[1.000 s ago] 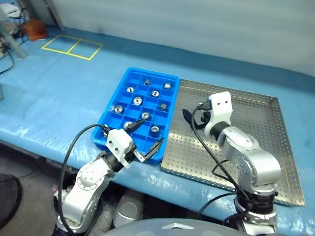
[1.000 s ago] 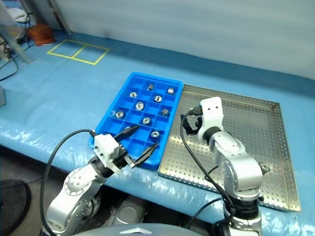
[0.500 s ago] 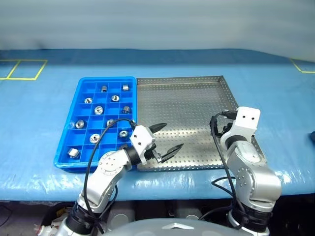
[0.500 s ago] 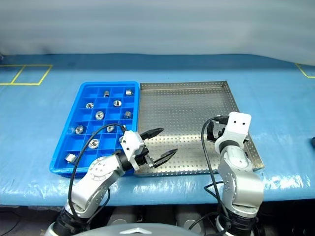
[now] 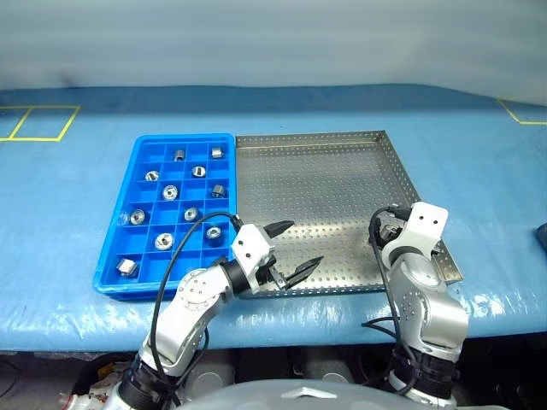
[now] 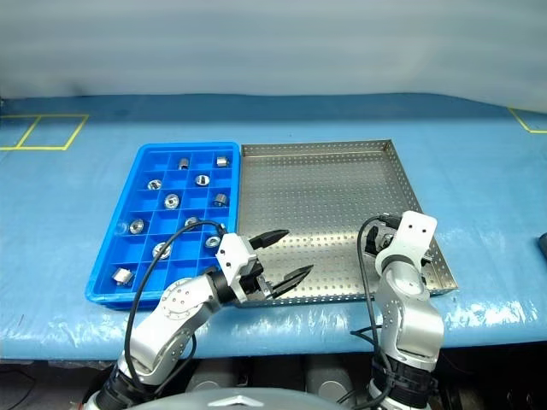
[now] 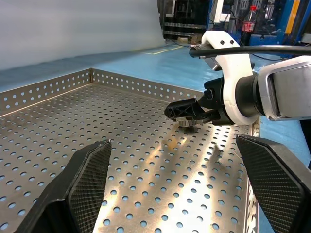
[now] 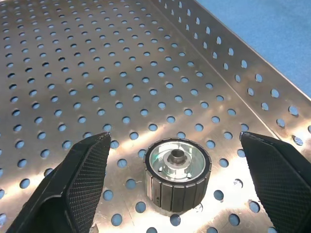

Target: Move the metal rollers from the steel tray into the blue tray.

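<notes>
Eleven metal rollers [image 5: 170, 192] are counted in the blue tray [image 5: 120, 243]; one roller [image 8: 177, 174] lies in the steel tray [image 5: 325, 179], between the released right gripper [image 8: 177, 194]; the left gripper [image 5: 291, 252] is spread, empty.

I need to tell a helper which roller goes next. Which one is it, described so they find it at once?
Look at the steel tray beside the blue tray. Near its front right corner, between the open right tool's fingers, one metal roller stands on end. It alone lies on perforated metal; the others sit in blue compartments.

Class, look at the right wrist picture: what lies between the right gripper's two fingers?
One metal roller stands on end on the steel tray, untouched between the open right gripper fingers.
</notes>
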Action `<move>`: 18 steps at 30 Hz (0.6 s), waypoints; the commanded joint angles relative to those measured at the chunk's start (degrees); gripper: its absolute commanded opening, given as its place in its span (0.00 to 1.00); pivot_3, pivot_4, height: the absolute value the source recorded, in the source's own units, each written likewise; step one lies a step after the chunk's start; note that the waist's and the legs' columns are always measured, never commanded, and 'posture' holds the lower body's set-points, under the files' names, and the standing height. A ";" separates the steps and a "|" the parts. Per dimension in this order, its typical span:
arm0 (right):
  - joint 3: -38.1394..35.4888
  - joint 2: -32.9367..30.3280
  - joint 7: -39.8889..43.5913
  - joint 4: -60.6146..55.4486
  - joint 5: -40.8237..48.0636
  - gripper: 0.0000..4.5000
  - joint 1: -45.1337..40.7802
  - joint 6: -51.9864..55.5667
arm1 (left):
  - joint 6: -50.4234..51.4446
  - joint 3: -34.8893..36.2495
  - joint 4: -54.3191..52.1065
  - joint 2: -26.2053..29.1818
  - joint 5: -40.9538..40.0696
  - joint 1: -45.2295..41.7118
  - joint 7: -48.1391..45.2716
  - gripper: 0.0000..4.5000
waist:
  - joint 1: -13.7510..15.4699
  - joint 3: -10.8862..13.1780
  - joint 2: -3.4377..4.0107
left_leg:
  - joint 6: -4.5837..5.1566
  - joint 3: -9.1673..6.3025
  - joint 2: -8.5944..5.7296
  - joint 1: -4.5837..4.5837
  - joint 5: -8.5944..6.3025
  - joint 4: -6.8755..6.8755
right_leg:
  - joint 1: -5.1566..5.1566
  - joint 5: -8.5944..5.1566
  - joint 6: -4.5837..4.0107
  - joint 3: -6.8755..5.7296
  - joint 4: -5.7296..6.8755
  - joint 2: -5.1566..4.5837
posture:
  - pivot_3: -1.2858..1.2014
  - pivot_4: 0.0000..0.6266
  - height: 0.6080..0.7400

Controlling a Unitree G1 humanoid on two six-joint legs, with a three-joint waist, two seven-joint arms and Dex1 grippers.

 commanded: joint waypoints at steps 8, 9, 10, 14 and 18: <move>0.44 1.26 -1.31 2.32 0.97 0.65 -1.09 -2.62 | 1.10 0.32 -3.83 -0.06 -0.36 0.30 0.71 1.00 | 0.24 0.00 0.00 | 0.01 0.10 0.00 0.04 0.00 -0.03 | -0.01 -0.01 -0.01 0.10 0.00 0.00 | 0.56 0.24 1.00; 0.69 1.21 -1.24 2.06 1.11 0.56 -1.23 -2.24 | 1.44 0.22 -4.33 -0.24 -0.15 0.19 1.17 1.00 | 0.35 0.00 0.00 | 0.02 0.11 0.00 0.04 0.00 -0.03 | -0.01 -0.01 -0.01 0.11 0.00 0.00 | 0.56 0.24 1.00; 1.00 1.02 -1.09 1.81 1.20 0.49 -1.36 -1.93 | 1.68 0.10 -4.69 -0.41 0.06 0.05 1.56 1.00 | 0.38 0.00 0.00 | 0.02 0.11 0.00 0.04 0.00 -0.03 | -0.01 0.00 -0.01 0.12 0.00 0.00 | 0.56 0.24 1.00; 2.97 -0.51 0.18 -0.65 1.42 0.38 -2.59 0.41 | 0.76 -0.34 -5.48 -1.60 2.01 -0.85 3.91 1.00 | 0.53 0.00 0.00 | 0.02 0.15 0.00 0.06 0.00 -0.03 | -0.01 -0.01 -0.01 0.17 0.00 0.00 | 0.57 0.24 1.00; 6.32 -4.36 5.16 -4.48 3.29 0.38 -5.51 4.78 | -0.26 1.03 -6.22 -3.77 2.79 -1.13 6.91 1.00 | 0.78 0.02 0.00 | 0.05 0.22 -0.02 0.07 0.01 -0.02 | -0.02 0.02 0.02 0.28 0.00 0.01 | 0.58 0.24 1.00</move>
